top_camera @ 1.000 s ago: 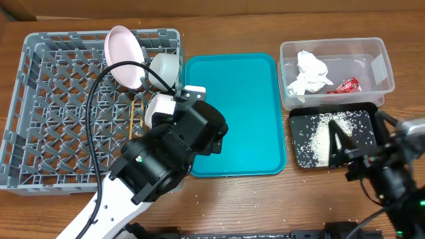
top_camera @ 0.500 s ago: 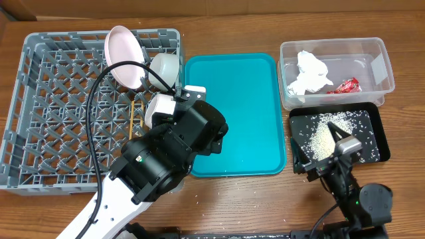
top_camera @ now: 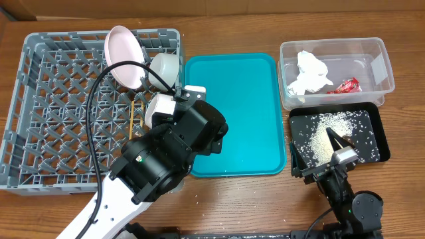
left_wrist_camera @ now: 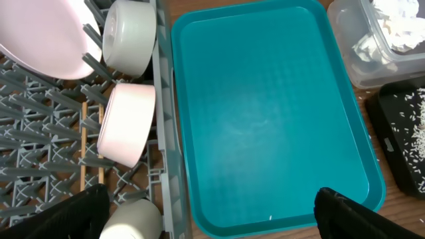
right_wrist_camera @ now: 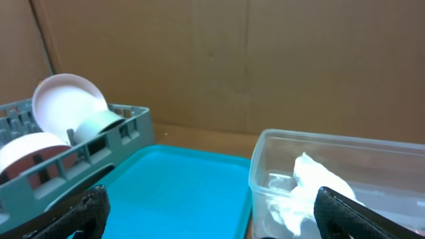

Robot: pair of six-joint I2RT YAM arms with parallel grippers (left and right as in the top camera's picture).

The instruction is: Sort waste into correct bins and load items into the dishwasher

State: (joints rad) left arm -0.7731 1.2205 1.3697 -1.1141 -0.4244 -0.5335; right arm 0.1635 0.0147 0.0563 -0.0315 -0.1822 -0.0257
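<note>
Inside the clear tub (top_camera: 388, 73) lie napkin (top_camera: 309, 73) and wrapper (top_camera: 348, 85), rice (top_camera: 342, 119) on black tray (top_camera: 377, 133), all jaws apart.

Overhead straight down; left wrist close above teal tray (left_wrist_camera: 265, 119) and dish rack (left_wrist_camera: 164, 86); right wrist low across both.

Teal tray (top_camera: 236, 113), lattice-floored grey rack (top_camera: 60, 109)

Overhead: the left arm (top_camera: 166, 159) hides the dish rack's (top_camera: 53, 99) near right corner, the chopsticks' (top_camera: 136, 114) lower ends and part of the teal tray's (top_camera: 249, 99) left rim. Left wrist: plate (left_wrist_camera: 33, 40), cup (left_wrist_camera: 133, 220), clear tub (left_wrist_camera: 352, 66) and black tray (left_wrist_camera: 398, 136) run off the frame; the fingers (left_wrist_camera: 60, 216) show only as dark blurred tips at the two lower corners
</note>
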